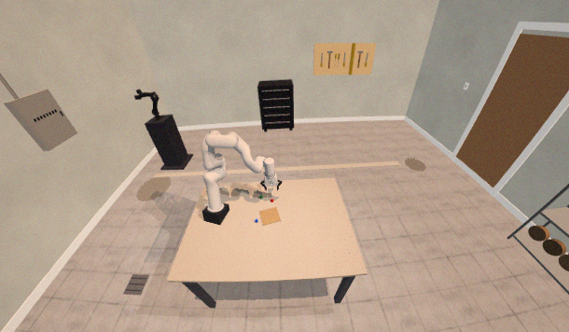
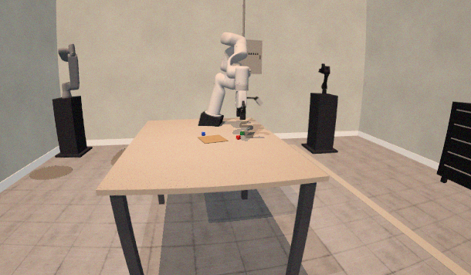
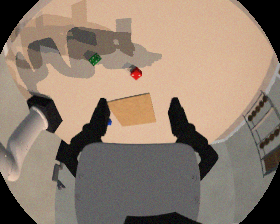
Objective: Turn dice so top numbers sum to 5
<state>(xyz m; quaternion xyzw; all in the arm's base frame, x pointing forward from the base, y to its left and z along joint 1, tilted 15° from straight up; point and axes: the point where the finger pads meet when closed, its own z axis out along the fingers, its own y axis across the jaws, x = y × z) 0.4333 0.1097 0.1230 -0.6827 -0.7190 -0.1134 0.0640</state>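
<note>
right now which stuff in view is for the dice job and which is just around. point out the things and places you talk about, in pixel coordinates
For the job:
- red die (image 1: 271, 200) (image 2: 238, 137) (image 3: 136, 74)
- green die (image 1: 261, 197) (image 2: 242, 133) (image 3: 94, 59)
- blue die (image 1: 256, 221) (image 2: 203, 134) (image 3: 109, 122)
- orange mat (image 1: 270, 216) (image 2: 212, 139) (image 3: 133, 110)
- open gripper (image 1: 271, 185) (image 2: 242, 117) (image 3: 138, 104)

Just around:
- black drawer cabinet (image 1: 276, 105) (image 2: 464, 144)
- tool board (image 1: 338, 69)
- brown door (image 1: 526, 103)

A pale tan, rectangular worktop (image 1: 316, 242) (image 2: 208, 170) (image 3: 206, 50) stands on dark grey legs (image 1: 200, 295) (image 2: 124, 232). The arm's black base block (image 1: 218, 220) (image 2: 201, 123) (image 3: 53, 122) sits beside its left edge in the top view. Farther in lies a flat, four-sided, orange-brown mat (image 1: 270, 216) (image 2: 212, 139) (image 3: 136, 111). All three dice rest off the mat: a small blue die (image 1: 256, 221) (image 2: 203, 134) (image 3: 109, 122) just beside it, towards the base's edge; a small red die (image 1: 271, 200) (image 2: 238, 137) (image 3: 136, 74) and a small green die (image 1: 261, 197) (image 2: 242, 133) (image 3: 94, 59), near each other, towards the top view's far edge. Their top numbers are too small to read. Grey shadows cross the surface around the green die.
</note>
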